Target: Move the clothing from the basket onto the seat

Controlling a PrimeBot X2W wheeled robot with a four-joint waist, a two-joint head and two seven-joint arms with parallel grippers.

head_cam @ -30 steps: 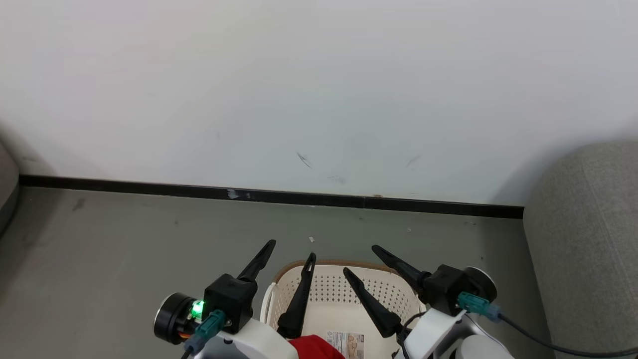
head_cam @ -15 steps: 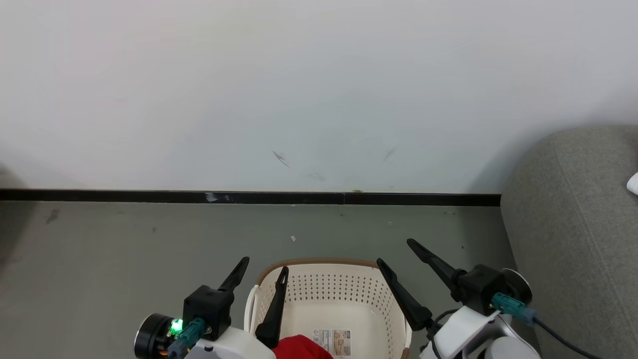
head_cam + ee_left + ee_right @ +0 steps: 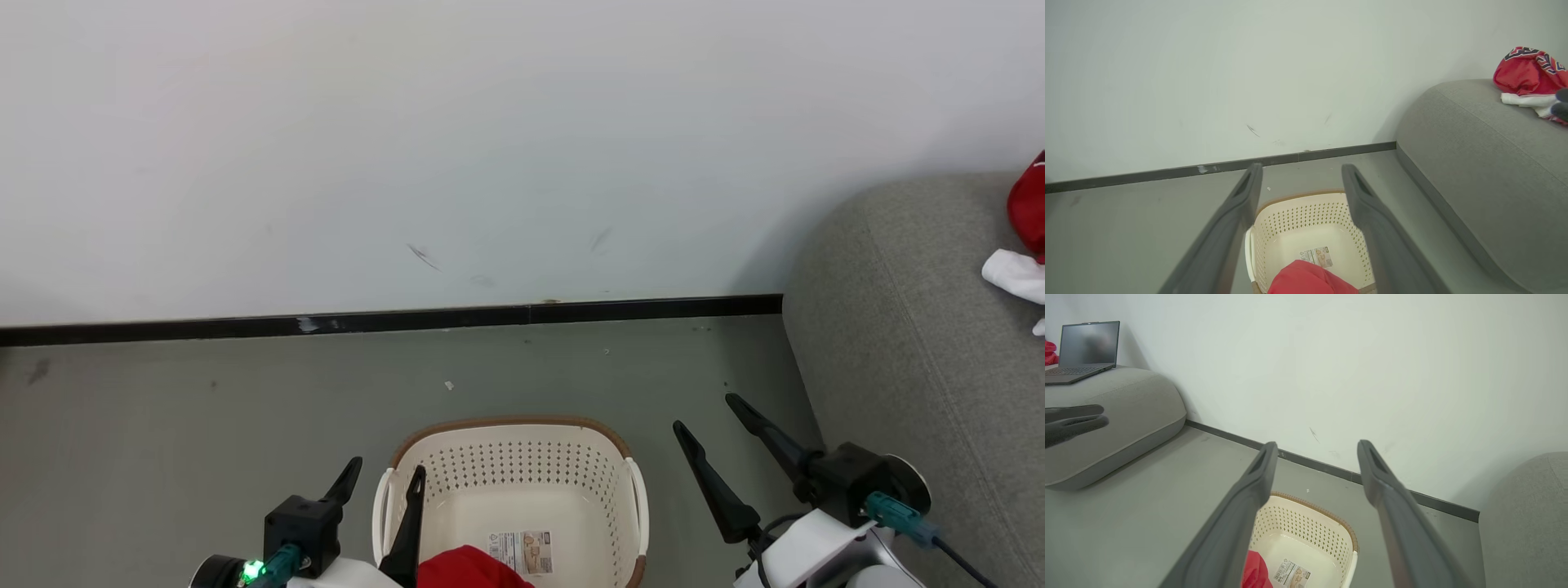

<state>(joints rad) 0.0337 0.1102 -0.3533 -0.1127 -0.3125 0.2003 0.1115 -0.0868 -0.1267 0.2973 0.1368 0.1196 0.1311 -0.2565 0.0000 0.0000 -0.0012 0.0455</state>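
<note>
**Both jaws spread, nothing held**

My left gripper stands wide apart at 7 o'clock, one finger over the rim of the basket. My right gripper, equally spread, hangs at 5 o'clock. A red garment lies in the basket at 6. The jersey rests on the seat at 2.

From the head, high up, a grey floor and white wall are viewed forward and downward. From each wrist, set lower, the same wall is faced along two long dark fingers. A small rounded rectangular cream perforated plastic basket, close below, and a large grey woven-fabric sofa are shared by all three views.
</note>
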